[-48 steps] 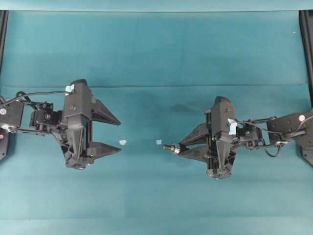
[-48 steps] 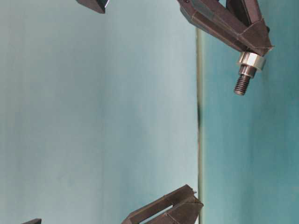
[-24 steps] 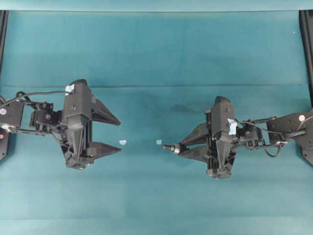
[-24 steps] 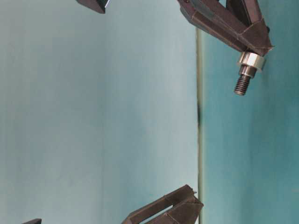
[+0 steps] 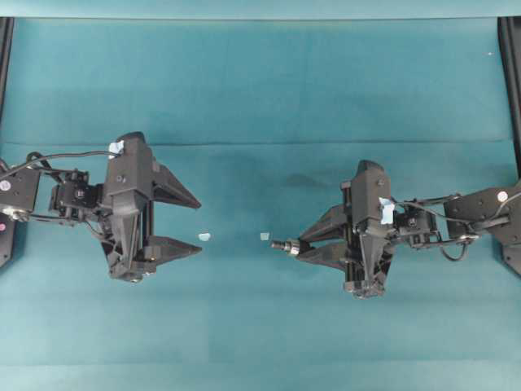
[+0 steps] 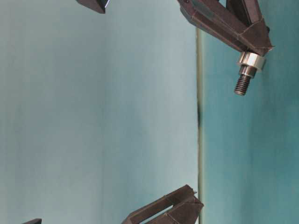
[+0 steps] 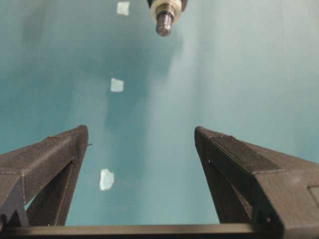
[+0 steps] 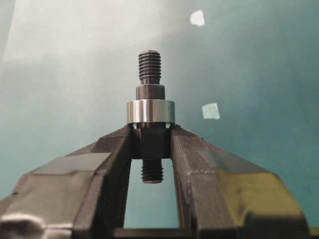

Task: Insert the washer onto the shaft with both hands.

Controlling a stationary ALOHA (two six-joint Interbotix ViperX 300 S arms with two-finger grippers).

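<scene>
My right gripper (image 5: 303,244) (image 8: 151,134) is shut on the dark stepped shaft (image 8: 149,89) (image 5: 281,244), which points left toward the other arm. The silvery washer (image 8: 150,111) (image 6: 251,60) sits on the shaft, right against the fingertips, and the threaded tip sticks out beyond it. A short threaded end shows behind the grip. My left gripper (image 5: 199,226) (image 7: 140,132) stands wide open on the left with nothing between its fingers. It faces the shaft (image 7: 163,27) across a gap. The washer (image 7: 165,9) shows at the top edge of the left wrist view.
Two small pale scraps (image 5: 204,236) (image 5: 264,236) lie on the teal cloth (image 5: 260,81) between the grippers. Black frame posts (image 5: 511,73) stand at the far left and right edges.
</scene>
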